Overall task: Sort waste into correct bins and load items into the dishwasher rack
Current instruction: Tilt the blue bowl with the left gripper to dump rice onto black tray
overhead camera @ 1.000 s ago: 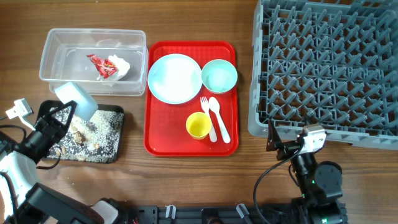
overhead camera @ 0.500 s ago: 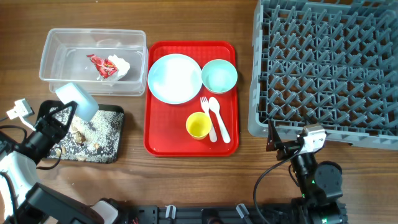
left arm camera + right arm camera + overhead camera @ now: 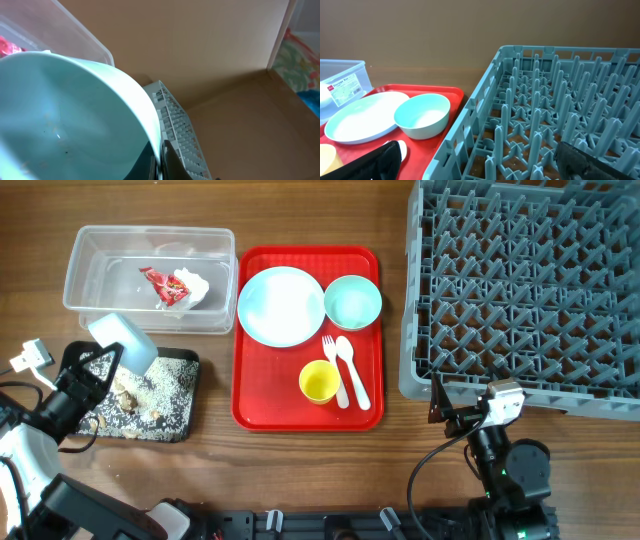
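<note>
My left gripper (image 3: 100, 363) is shut on the rim of a pale blue-green bowl (image 3: 123, 341), held tipped on edge above the black tray (image 3: 180, 405); the bowl fills the left wrist view (image 3: 65, 115). Brownish-white food scraps (image 3: 135, 392) lie in the black tray. The red-and-white wrapper with tissue (image 3: 175, 285) lies in the clear tub (image 3: 85, 250). On the red tray (image 3: 250, 395) sit the pale blue plate (image 3: 281, 305), the second bowl (image 3: 352, 301), a yellow cup (image 3: 319, 381) and a white fork and spoon (image 3: 345, 365). My right gripper (image 3: 452, 412) is open and empty, by the grey rack's (image 3: 530, 280) front left corner.
The rack (image 3: 540, 115) fills the right wrist view, with the second bowl (image 3: 422, 115) and plate (image 3: 360, 117) on the red tray to its left. Bare wooden table lies along the front edge between the two arms.
</note>
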Action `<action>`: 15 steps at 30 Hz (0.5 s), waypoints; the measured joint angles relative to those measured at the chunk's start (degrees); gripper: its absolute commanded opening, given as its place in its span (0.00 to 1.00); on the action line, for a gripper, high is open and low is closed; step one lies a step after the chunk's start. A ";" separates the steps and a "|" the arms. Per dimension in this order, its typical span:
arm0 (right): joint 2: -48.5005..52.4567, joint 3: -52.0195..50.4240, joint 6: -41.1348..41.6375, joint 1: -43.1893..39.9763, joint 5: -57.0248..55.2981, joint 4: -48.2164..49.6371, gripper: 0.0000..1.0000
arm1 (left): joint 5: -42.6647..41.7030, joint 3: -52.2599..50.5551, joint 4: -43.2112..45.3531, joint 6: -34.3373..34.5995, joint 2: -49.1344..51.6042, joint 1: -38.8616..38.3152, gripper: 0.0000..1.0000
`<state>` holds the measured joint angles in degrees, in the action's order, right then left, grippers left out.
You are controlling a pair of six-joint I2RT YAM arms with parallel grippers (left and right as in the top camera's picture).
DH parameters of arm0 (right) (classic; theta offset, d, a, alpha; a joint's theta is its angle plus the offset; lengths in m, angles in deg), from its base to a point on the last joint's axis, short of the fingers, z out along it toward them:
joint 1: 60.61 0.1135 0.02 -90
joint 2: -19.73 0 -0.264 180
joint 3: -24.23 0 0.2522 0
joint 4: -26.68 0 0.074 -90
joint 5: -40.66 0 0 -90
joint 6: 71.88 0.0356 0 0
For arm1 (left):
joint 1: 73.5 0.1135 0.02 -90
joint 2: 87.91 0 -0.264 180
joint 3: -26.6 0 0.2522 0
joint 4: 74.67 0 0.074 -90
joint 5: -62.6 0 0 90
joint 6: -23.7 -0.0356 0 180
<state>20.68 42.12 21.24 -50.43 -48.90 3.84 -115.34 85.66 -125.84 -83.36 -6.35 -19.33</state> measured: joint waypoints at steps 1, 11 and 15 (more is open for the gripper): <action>0.00 0.00 0.00 0.00 0.00 0.00 1.00 | 0.35 0.00 -0.04 0.00 0.00 0.00 0.04; 0.00 0.00 0.00 0.00 0.00 0.02 1.00 | 3.21 0.00 -0.74 0.02 0.00 -0.24 0.04; 0.00 0.00 0.00 0.00 0.00 0.02 1.00 | 4.39 0.00 -1.33 0.00 0.00 -0.50 0.04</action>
<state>20.68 42.12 21.24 -50.43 -48.90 3.86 -110.95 85.66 -127.17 -83.36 -6.35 -19.83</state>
